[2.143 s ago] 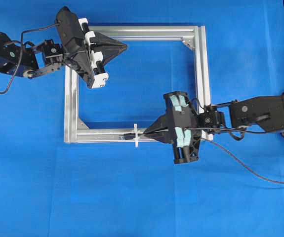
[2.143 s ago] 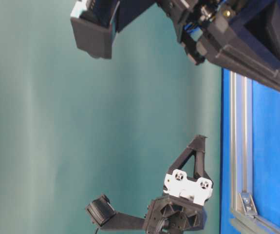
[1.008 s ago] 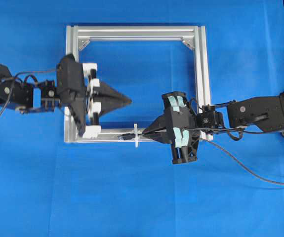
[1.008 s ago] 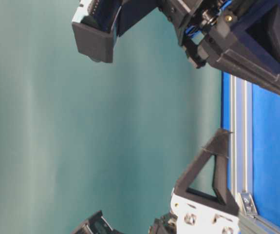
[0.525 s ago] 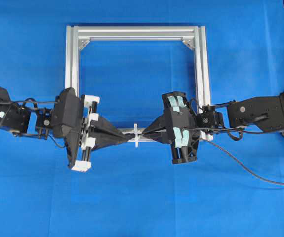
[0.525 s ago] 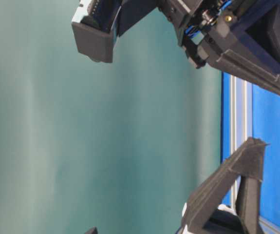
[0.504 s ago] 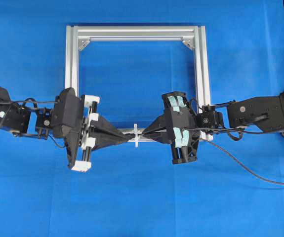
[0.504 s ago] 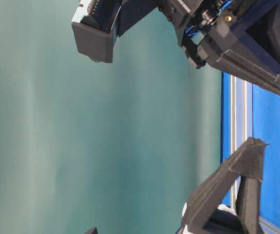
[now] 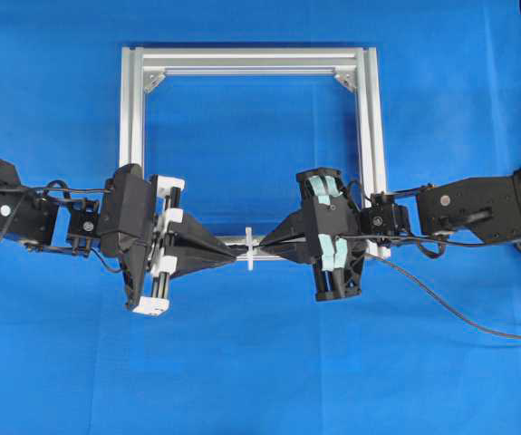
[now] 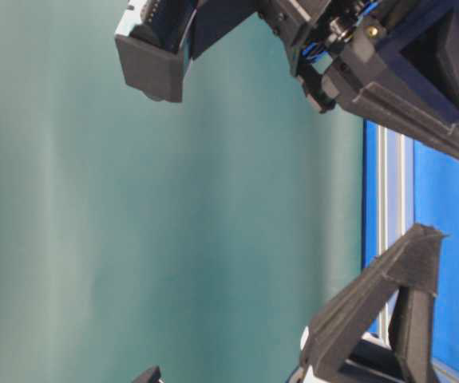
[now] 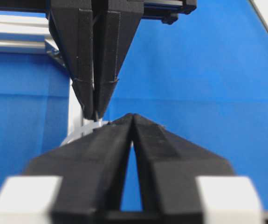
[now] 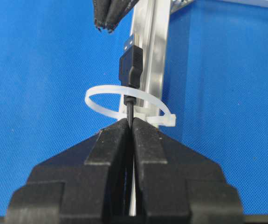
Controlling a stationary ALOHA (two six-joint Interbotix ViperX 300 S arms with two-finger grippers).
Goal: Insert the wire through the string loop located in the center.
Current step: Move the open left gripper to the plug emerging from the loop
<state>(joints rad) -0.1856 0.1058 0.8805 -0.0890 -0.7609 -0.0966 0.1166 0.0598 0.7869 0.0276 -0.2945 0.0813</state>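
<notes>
Thin white string loop [image 12: 124, 103], threaded by long thin black wire [image 12: 131, 70].
Right gripper [image 12: 129, 125] pinching wire just behind loop; left gripper [image 11: 133, 122] opposite, nearly pressed together, apparently positioned to receive plug.

Place: a robotics lab test bench, not a home or shop.
Surface: a plain bright blue table covering [image 9: 242, 381] reaching every edge of the overhead view, uncluttered.
Fixture: a square silver aluminium extrusion frame [image 9: 133, 136] with corner brackets, lying flat on the covering.
Backdrop: a smooth teal-green wall or curtain [image 10: 133, 239] behind the bench, seen from table level.
Machinery: two black robot arms entering from opposite edges.
</notes>
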